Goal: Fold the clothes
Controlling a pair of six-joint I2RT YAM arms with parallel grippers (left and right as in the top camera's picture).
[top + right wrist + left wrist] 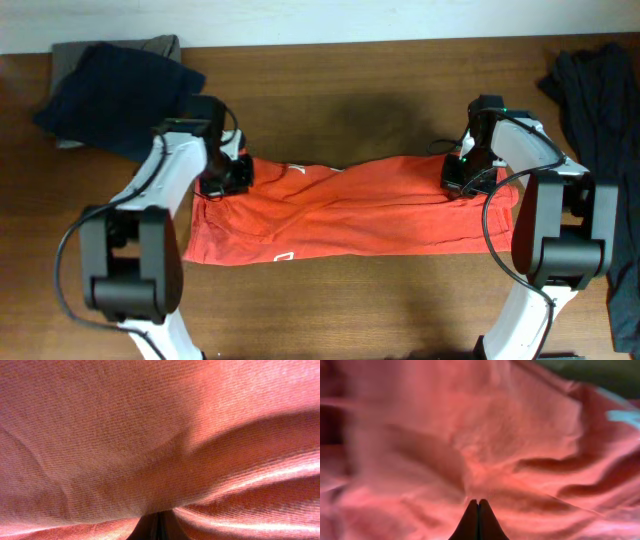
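Overhead: the T-shirt [360,215] lies across the middle of the wooden tabletop [330,310], spread as a wide red-orange band running left to right; a small white mark shows near its lower edge and another near its upper edge, left of centre. The left claw [226,176] sits at the shirt's upper left corner; the right claw [464,180] sits at its upper right corner, touching the cloth. From this height the jaws themselves are hidden by the wrists. A dark navy garment [115,85] is heaped over a grey one at the far left corner, well apart from the shirt; another dark garment [600,110] hangs along the right edge.

Left wrist: red-orange cloth fills nearly the whole view, blurred, with soft ridges and hollows; a pale blue-white patch of lettering [625,416] shows at the upper right. The two dark fingers [470,522] are pressed together with no gap; the creases lie beyond their tips, so the claw is closed tight but empty, above the shirt.

Right wrist: the weave of the shirt is very near the lens and covers the frame; a heavy fold drapes from the right down to the bottom centre. Only a dark sliver of the claw shows there, closed, with the cloth gathered into it.
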